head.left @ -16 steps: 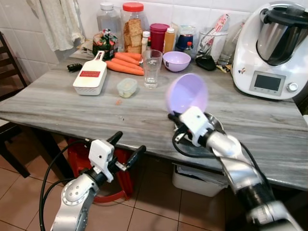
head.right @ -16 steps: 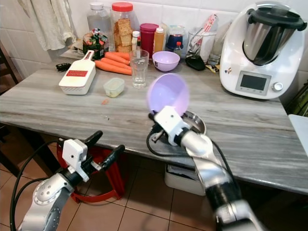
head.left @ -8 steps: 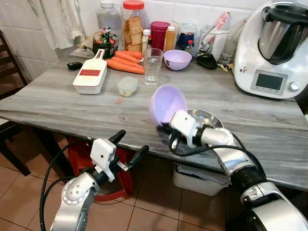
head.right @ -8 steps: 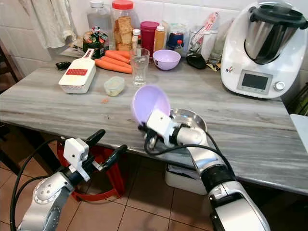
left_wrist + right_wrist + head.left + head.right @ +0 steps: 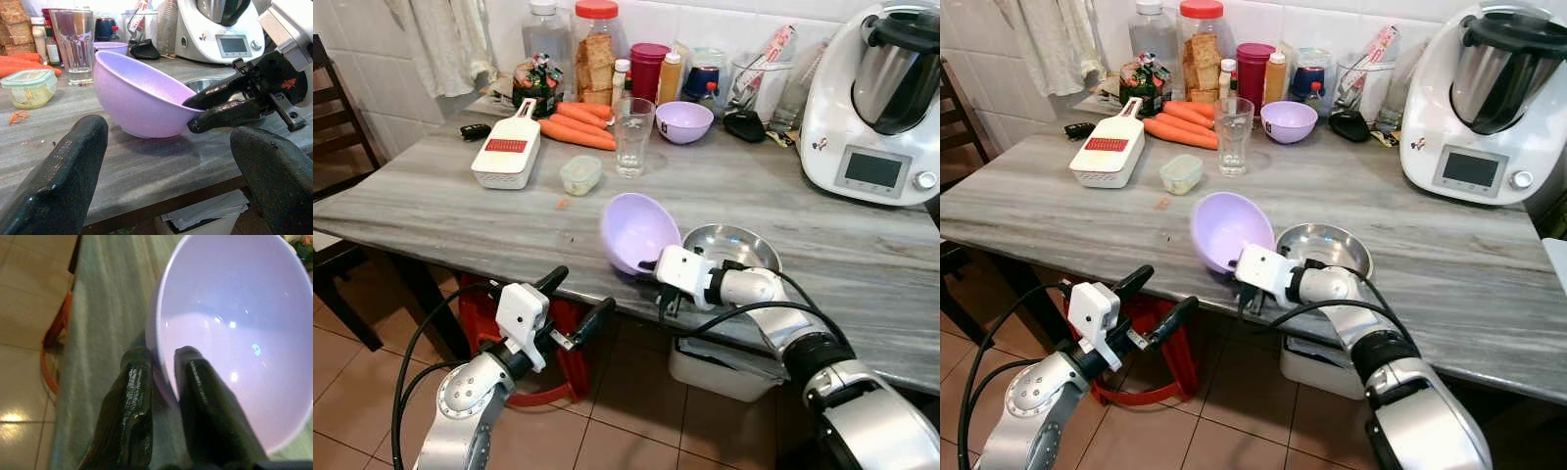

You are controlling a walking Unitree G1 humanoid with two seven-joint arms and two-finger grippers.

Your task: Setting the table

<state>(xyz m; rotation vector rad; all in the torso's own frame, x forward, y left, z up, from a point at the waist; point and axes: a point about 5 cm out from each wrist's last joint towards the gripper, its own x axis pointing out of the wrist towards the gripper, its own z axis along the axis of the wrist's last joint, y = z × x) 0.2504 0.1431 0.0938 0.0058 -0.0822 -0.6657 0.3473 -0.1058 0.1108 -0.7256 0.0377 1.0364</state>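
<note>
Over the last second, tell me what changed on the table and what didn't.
The right tool, shut on the purple bowl's rim, brought it down from mid-air to the table edge beside the steel bowl; it rests there tilted and remains gripped. The left tool hangs open in front of the table as before. The glass, grater and carrots stayed put.
</note>
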